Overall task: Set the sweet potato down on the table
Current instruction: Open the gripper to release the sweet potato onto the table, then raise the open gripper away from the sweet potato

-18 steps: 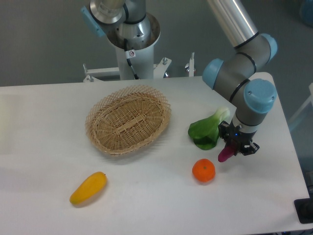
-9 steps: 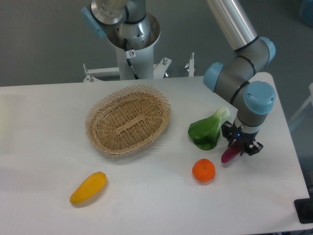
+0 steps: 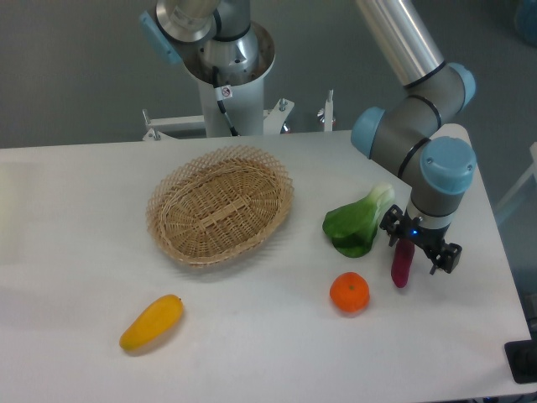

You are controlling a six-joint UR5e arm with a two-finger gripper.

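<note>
My gripper point(image 3: 417, 249) hangs low over the right side of the table point(image 3: 84, 252), its fingers spread wide. The sweet potato point(image 3: 401, 263) sits nearly upright at about 7 o'clock from it, by the left finger; whether they touch, I cannot tell. The orange point(image 3: 349, 292) lies near, at the sweet potato's 8 o'clock.

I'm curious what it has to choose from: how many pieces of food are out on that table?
4: mango-like fruit front left, orange front right, leafy green behind it, sweet potato at the gripper. None appear hidden.
</note>
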